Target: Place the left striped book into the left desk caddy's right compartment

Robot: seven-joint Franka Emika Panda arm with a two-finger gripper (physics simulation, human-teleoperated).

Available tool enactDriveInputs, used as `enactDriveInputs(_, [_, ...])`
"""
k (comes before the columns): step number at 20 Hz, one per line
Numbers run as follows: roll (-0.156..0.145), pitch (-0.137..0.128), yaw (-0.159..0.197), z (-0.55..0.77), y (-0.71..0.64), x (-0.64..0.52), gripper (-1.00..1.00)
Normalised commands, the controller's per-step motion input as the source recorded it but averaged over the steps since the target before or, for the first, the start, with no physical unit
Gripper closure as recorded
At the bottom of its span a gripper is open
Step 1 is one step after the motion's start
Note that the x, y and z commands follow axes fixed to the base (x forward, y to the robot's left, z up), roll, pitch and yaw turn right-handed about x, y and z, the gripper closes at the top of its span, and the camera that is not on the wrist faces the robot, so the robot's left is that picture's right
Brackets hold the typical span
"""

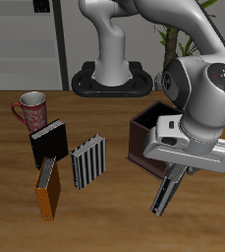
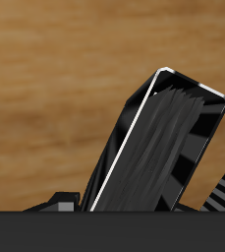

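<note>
We find the hand (image 1: 166, 189) lifted over the worktop (image 1: 114, 221), near its front edge, with its fingers closed on the left striped book (image 1: 163, 197). The book hangs tilted below the hand, clear of the wood, its lower end toward the front edge. In the wrist view the same book (image 2: 168, 138) fills the space before the camera, showing a dark streaked cover with a pale edge line, and bare wood behind it.

The caddy (image 1: 143, 138) stands just behind the hand, partly hidden by the arm; we see only one maroon corner and a dark interior, and we cannot tell which compartment that is. The book is outside the caddy.

Farther along the worktop stand the second striped book (image 1: 89, 162), a black book (image 1: 48, 146), an orange book (image 1: 48, 192) nearer the front edge, and a red mug (image 1: 30, 108) farther back.
</note>
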Motion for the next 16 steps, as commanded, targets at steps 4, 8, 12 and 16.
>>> enactDriveInputs(4, [-0.046, -0.056, -0.012, 0.41, -0.14, -0.3, 1.0])
enactDriveInputs(8, [-0.084, -0.106, -0.052, 0.68, -0.16, -0.62, 1.0])
enactDriveInputs(12, [-0.049, -0.097, -0.04, 0.62, -0.09, -0.64, 1.0])
enactDriveInputs(16, [-0.026, -0.094, -0.019, 0.5, -0.02, -0.65, 1.0])
